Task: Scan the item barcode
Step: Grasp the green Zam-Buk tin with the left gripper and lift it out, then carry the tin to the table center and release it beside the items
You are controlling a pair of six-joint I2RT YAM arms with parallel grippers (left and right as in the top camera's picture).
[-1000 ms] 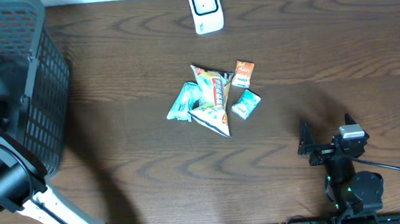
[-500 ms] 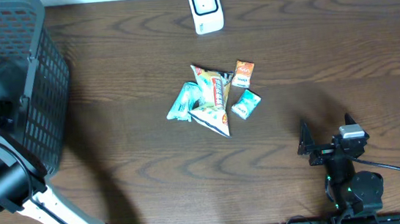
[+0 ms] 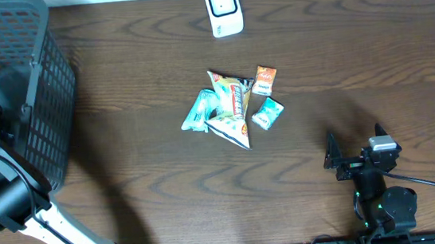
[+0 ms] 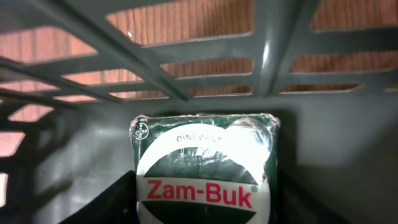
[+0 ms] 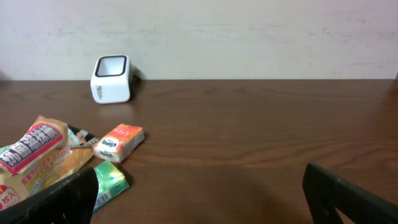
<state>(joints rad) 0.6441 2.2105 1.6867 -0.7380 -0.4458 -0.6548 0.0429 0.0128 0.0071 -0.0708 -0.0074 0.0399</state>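
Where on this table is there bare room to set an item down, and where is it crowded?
The table is bare between the basket and the snack packets, between the packets and the scanner, and all along the right side ahead of the right gripper. Crowded: the middle, where the packets bunch together.

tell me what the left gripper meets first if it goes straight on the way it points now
The Zam-Buk ointment box, dead ahead between the fingers of the left gripper. Behind it stands the grey basket wall. The view does not show how close the box is, or whether the fingers already touch it.
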